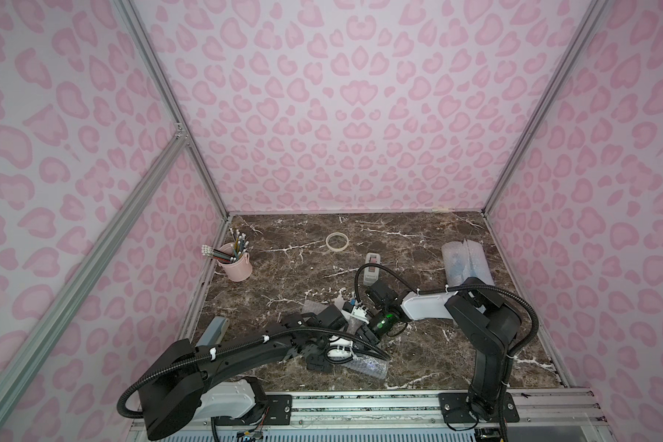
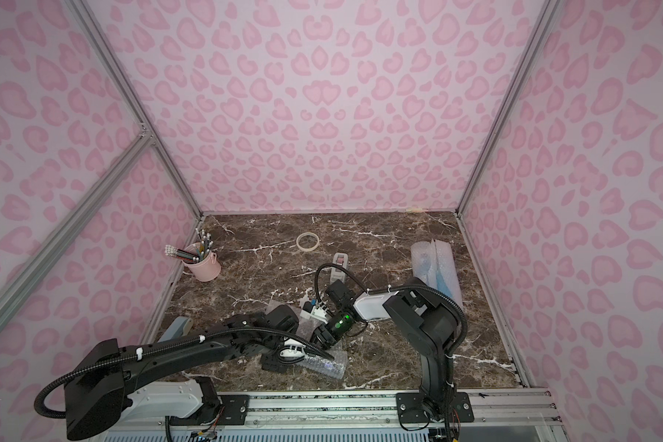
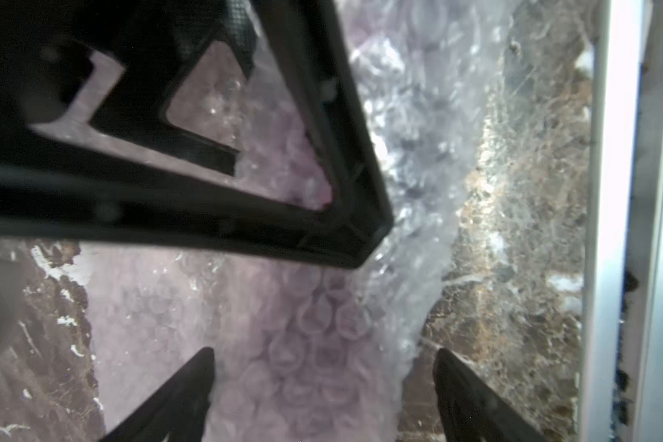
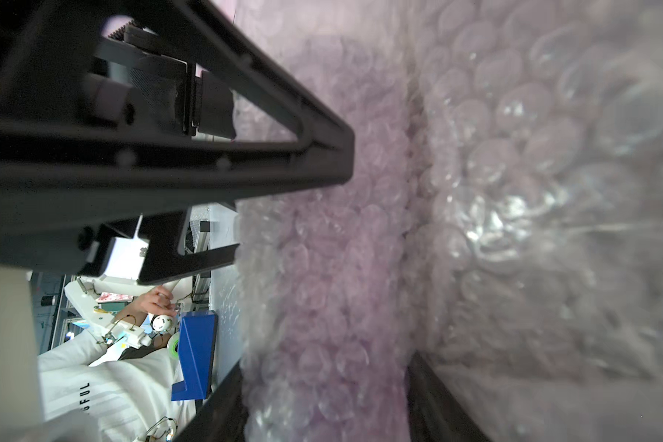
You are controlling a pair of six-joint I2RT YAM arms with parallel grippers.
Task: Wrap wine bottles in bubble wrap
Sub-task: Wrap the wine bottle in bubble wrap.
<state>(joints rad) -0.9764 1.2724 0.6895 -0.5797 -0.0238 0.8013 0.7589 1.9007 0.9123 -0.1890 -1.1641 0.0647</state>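
Bubble wrap [image 1: 366,366] lies rolled at six o'clock on the counter [image 1: 418,237], clear and bumpy with a purplish cast (a bottle inside is likely, not plainly visible). Left gripper [image 3: 322,356] straddles it, jaws spread wide, gripping nothing. Right gripper [image 4: 328,363] has a fold between its jaws, seemingly to stop the roll unfurling; whether they clamp, I cannot tell.

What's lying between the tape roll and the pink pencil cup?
Nothing; in both top views only bare marble tabletop separates the tape roll and the pencil cup.
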